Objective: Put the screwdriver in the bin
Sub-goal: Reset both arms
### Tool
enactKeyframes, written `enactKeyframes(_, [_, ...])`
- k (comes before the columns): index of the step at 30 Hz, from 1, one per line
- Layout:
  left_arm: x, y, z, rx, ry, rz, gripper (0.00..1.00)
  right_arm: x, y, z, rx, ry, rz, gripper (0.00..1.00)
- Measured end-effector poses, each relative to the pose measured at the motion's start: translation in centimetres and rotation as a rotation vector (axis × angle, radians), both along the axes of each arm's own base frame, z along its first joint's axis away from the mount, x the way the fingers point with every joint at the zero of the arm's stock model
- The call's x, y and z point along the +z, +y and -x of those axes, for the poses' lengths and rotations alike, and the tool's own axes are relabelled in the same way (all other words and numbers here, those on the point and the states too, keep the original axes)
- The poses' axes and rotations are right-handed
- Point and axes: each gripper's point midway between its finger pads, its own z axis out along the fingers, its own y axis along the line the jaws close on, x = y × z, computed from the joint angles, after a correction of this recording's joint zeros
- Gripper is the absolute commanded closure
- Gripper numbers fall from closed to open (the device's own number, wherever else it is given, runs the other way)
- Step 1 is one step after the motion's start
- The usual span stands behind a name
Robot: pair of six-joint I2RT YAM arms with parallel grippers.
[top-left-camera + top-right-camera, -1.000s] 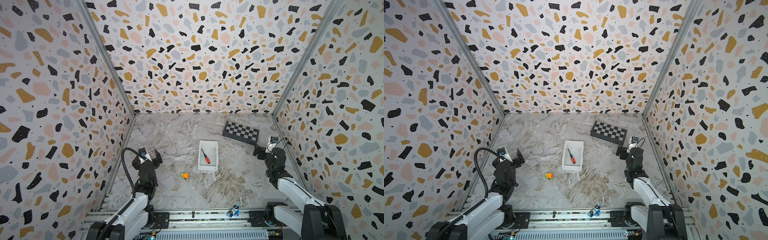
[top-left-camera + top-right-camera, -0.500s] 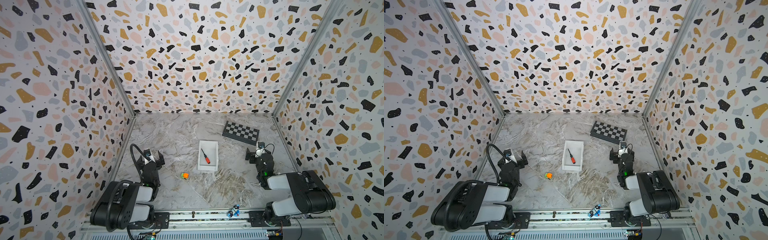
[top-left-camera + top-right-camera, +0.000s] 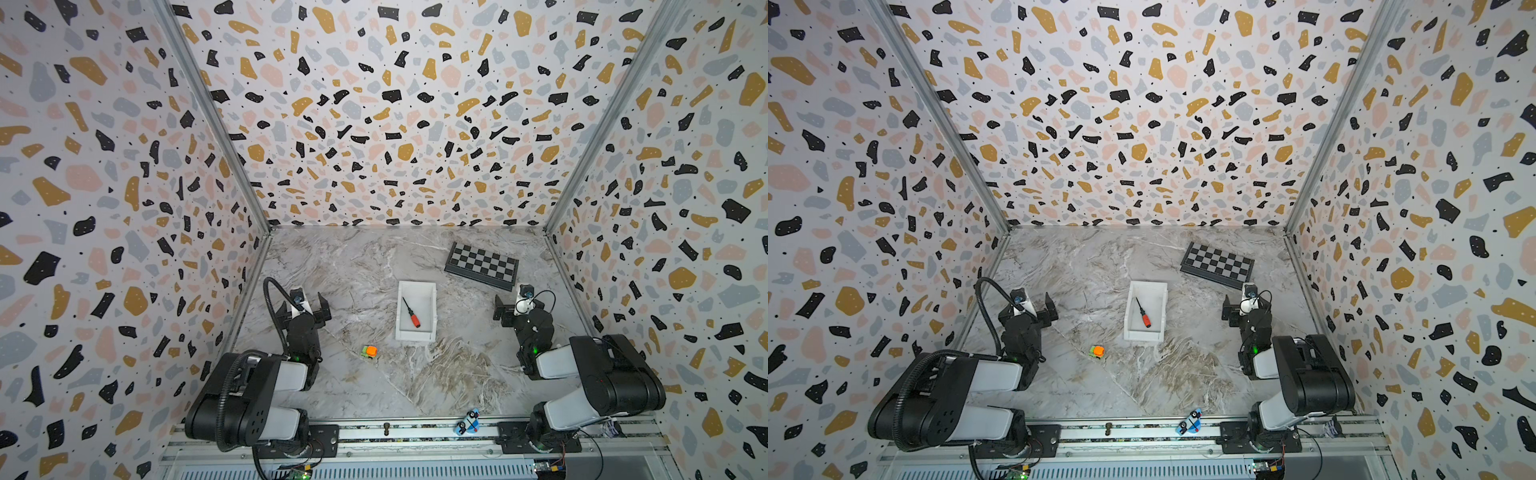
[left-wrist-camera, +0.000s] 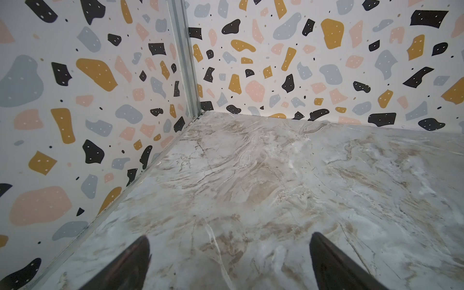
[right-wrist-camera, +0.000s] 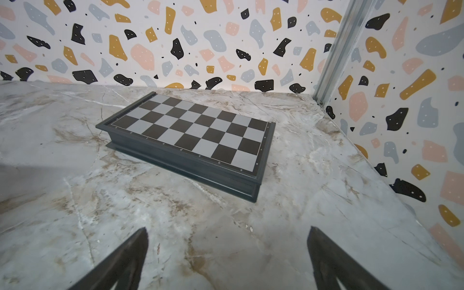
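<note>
Well inside the bin [image 3: 414, 335] lies the screwdriver [image 3: 411, 312], bare tabletop [image 3: 374, 386] all around.

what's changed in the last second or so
Both arms folded back with elbows raised; the right claw drifted slightly toward the bin. Nothing was grasped or let go: it and the left claw stayed open and empty. The screwdriver stayed in the bin; chessboard, orange-and-green toy and toy car did not move.
</note>
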Motion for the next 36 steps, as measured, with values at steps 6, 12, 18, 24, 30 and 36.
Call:
enactKeyframes(6, [0.0, 0.0, 0.0, 0.000, 0.001, 0.000, 0.00, 0.2, 0.4, 0.0, 0.009, -0.010, 0.010, 0.01])
enactKeyframes(12, [0.0, 0.0, 0.0, 0.000, 0.001, 0.000, 0.00, 0.7, 1.0, 0.5, 0.023, -0.039, 0.030, 0.01])
enactKeyframes(18, [0.0, 0.0, 0.0, 0.000, 0.001, 0.000, 0.00, 0.8, 1.2, 0.8, 0.028, -0.049, 0.039, 0.01])
enactKeyframes(24, [0.0, 0.0, 0.0, -0.002, 0.002, 0.000, 0.00, 0.9, 1.2, 0.8, 0.026, -0.051, 0.040, 0.01])
enactKeyframes(30, [0.0, -0.1, 0.0, -0.004, 0.002, 0.000, 0.00, 0.9, 1.2, 0.8, 0.026, -0.052, 0.040, 0.01])
enactKeyframes(36, [0.0, -0.1, 0.0, -0.004, 0.002, 0.000, 0.00, 0.9, 1.2, 0.8, 0.026, -0.053, 0.040, 0.01])
